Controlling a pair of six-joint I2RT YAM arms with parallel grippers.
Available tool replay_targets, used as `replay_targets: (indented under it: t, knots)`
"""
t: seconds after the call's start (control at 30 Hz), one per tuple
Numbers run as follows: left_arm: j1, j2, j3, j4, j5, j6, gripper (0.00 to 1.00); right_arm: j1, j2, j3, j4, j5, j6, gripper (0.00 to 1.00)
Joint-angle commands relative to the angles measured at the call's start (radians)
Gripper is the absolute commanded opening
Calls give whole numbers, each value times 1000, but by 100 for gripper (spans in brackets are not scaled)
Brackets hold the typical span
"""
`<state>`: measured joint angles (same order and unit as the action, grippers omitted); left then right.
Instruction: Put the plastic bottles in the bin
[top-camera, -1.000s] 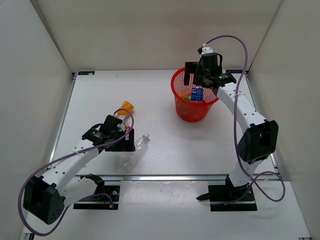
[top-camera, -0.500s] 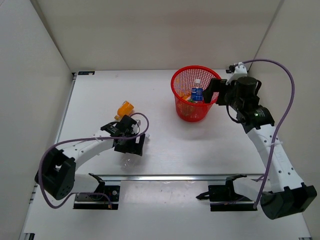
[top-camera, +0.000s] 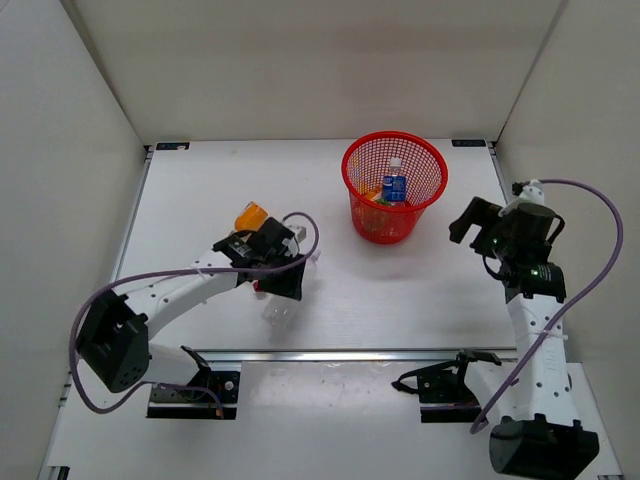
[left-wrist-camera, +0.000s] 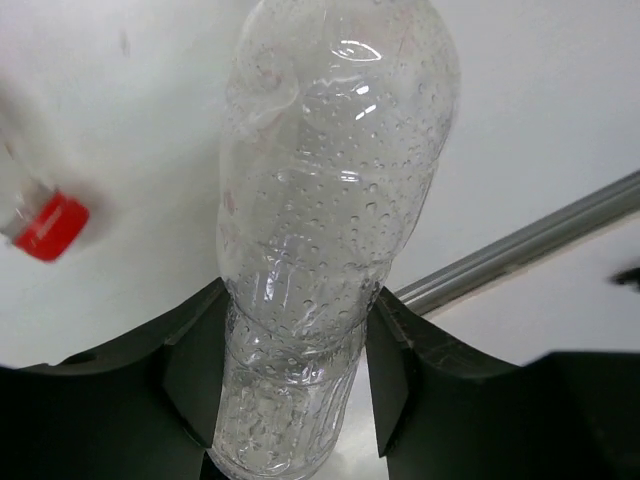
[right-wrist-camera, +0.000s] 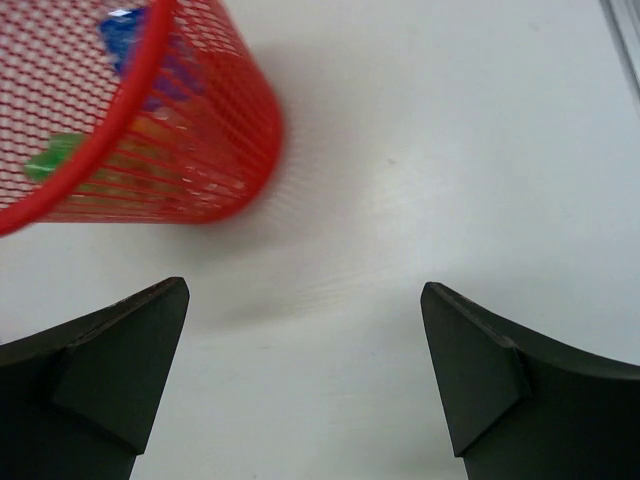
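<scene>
White tabletop (top-camera: 200, 190) bears left arm (top-camera: 190, 290) stretched inward, fingers (left-wrist-camera: 195, 370) pinching clear bottle (left-wrist-camera: 330, 200).

white flat table (top-camera: 190, 190); round red plastic mesh bin (top-camera: 382, 228) stands upper right of centre; small orange plastic bottle (top-camera: 250, 216) lies left of centre; plain clear plastic bottle (top-camera: 280, 312) lower down, near the silver rail (top-camera: 400, 353); red-capped clear bottle (left-wrist-camera: 48, 222) beside it

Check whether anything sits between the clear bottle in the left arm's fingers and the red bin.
Nothing visible does. The table between the clear bottle and the bin is bare; the orange bottle lies on the other side, off that path.
</scene>
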<state>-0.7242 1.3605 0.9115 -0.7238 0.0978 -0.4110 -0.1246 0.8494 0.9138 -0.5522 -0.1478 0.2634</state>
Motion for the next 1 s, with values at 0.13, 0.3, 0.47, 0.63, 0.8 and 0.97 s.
replay_targets:
  t: [0.13,0.3,0.47,0.63,0.8,0.97]
  knots:
    - [31,-35,448,7,-55,3,39,-152,-96,-107,-69,-76,-3,99]
    - [57,164,771,177,-84,-31,57,-86,-142,-113,-75,-55,33,99]
    - [54,473,1042,382,-40,-179,45,-31,-161,-116,-83,-75,51,100]
    - [37,718,1360,393,40,-279,47,-17,-145,-92,-115,14,36,99]
    - [-6,836,1417,490,40,-333,51,-59,-151,-69,-112,37,25,99]
    - [-21,907,1486,458,149,-356,66,-60,-153,-62,-127,43,8,100]
